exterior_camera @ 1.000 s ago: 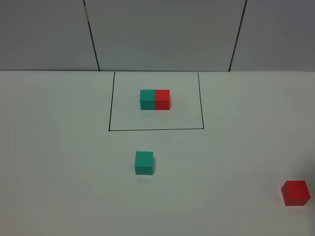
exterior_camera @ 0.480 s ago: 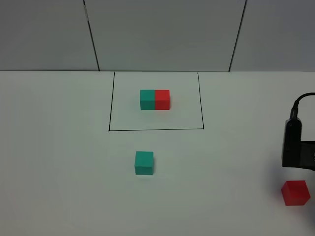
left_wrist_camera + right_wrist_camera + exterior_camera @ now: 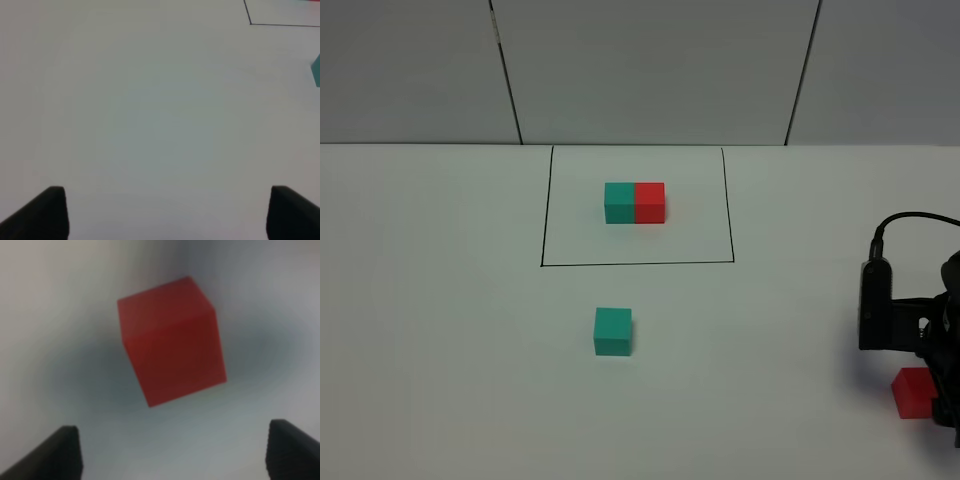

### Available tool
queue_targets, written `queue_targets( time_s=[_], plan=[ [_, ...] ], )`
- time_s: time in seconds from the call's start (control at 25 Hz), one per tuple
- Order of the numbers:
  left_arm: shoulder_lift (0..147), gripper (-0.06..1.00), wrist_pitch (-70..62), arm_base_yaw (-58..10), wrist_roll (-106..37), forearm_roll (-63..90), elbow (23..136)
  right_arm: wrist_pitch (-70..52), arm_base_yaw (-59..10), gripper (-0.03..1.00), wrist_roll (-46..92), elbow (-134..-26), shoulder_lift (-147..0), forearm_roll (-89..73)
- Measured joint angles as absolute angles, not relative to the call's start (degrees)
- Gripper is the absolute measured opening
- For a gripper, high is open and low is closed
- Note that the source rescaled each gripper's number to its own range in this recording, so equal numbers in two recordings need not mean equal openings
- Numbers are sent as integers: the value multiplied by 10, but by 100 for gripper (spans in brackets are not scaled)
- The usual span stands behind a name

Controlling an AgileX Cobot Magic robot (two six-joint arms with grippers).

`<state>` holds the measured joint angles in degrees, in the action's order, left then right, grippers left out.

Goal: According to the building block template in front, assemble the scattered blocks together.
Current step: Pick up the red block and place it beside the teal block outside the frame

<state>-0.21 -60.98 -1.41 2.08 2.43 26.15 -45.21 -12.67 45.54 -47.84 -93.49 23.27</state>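
Note:
The building block template [image 3: 634, 202], a teal cube joined to a red one, stands inside a thin black outline [image 3: 541, 262] at the back of the table. A loose teal cube [image 3: 613, 331] sits in front of the outline; a sliver of it [image 3: 316, 71] shows at the edge of the left wrist view. A loose red cube [image 3: 912, 392] lies at the far right, partly covered by my right arm [image 3: 888, 320]. My right gripper [image 3: 177, 452] hovers open over the red cube [image 3: 170, 340], fingers apart and off it. Over bare table my left gripper [image 3: 170, 215] is open and holds nothing.
The white table [image 3: 440, 330] meets a grey panelled wall [image 3: 650, 70] at the back. A corner of the black outline [image 3: 250, 23] shows in the left wrist view. The left arm is outside the exterior high view.
My right arm has come into the exterior high view from the right and moved left and down over the red cube, now partly covering it. The cubes have not moved.

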Motion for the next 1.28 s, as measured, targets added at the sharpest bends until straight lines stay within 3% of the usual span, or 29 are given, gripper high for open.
queue_targets(
  time_s=[1.28],
  plan=[
    [-2,88,-610,-14,21,24,261,-358,-127,97,467,-479,-1051,222]
  ],
)
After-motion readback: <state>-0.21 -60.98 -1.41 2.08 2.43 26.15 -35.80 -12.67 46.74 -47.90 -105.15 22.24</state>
